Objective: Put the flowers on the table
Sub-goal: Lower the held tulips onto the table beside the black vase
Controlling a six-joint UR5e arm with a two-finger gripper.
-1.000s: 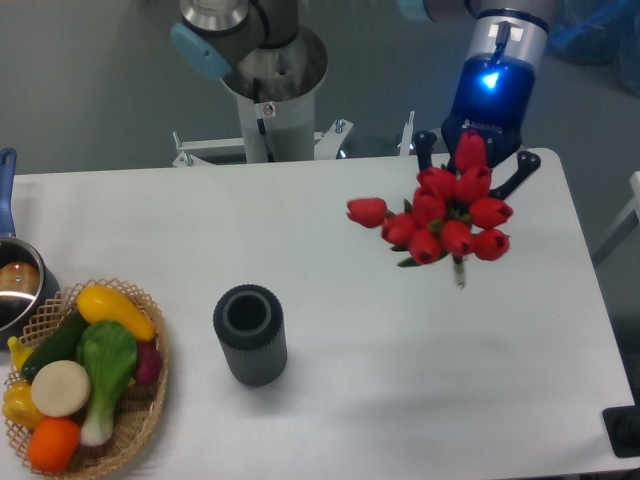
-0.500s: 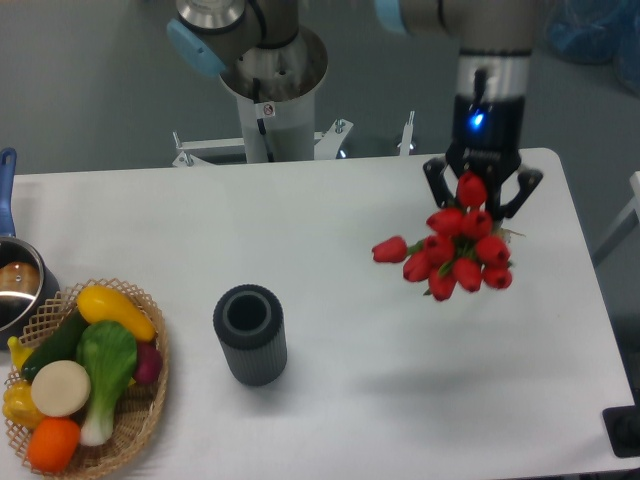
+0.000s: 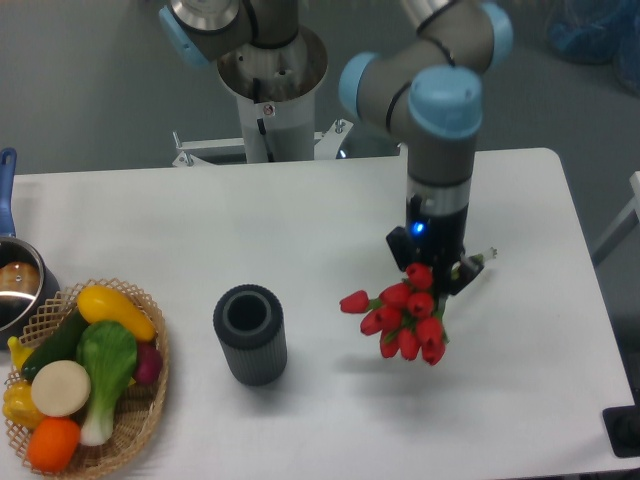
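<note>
The flowers [image 3: 405, 320] are a bunch of red tulips, held partway along the stems with the blooms pointing toward the camera and down. They hang just above the white table [image 3: 300, 220], right of centre. My gripper [image 3: 432, 272] is shut on the flowers' stems; the stems and fingertips are mostly hidden behind the blooms. A faint shadow lies on the table below the bunch.
A dark grey ribbed vase [image 3: 250, 335] stands upright left of the flowers. A wicker basket of toy vegetables [image 3: 80, 375] sits at the front left. A pot with a blue handle [image 3: 15, 285] is at the left edge. The robot base [image 3: 270, 85] is behind the table.
The arm has swung from the table's back right toward the middle front, carrying the flowers down and left, closer to the tabletop.
</note>
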